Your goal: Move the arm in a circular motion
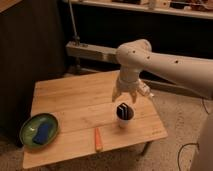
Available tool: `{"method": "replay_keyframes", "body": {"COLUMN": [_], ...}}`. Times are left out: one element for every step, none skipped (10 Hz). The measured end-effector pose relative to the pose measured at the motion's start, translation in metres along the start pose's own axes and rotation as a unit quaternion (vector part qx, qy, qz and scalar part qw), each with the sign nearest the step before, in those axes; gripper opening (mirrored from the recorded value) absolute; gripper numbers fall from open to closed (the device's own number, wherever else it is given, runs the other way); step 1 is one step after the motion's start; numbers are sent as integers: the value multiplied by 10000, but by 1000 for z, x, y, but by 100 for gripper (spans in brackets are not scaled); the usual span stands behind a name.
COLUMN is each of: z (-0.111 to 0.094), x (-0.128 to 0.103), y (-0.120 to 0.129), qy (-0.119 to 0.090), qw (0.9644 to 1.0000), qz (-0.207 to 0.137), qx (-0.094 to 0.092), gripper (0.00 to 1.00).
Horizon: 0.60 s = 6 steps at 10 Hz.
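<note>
I see the arm (165, 62) reaching in from the right. The gripper (125, 98) hangs over the wooden table (70, 100), just above the white cup (123, 120). Its prongs look apart, gripping nothing.

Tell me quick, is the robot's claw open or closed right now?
Gripper: cannot be told. It hangs at the tip of the arm, above the wooden table, close to the cup.

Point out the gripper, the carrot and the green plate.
gripper (125, 96): camera view, its lower end, near the cup (123, 122)
carrot (98, 139): camera view, middle of its body
green plate (28, 128): camera view, bare left part
</note>
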Motion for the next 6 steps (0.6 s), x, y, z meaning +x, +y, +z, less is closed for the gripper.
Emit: {"method": "replay_keyframes", "body": {"z": [5, 11, 15, 20, 24, 27], "x": [5, 4, -1, -8, -18, -28], "y": [21, 56, 83, 111, 132, 149], "qy": [61, 102, 116, 110, 75, -4], "qw": [9997, 9986, 9971, 9952, 9936, 9921], "qz": [-198, -489, -706, -915, -1077, -1210], "qx": [-89, -185, -255, -322, -342, -341], "gripper": [65, 65, 65, 65, 65, 65]}}
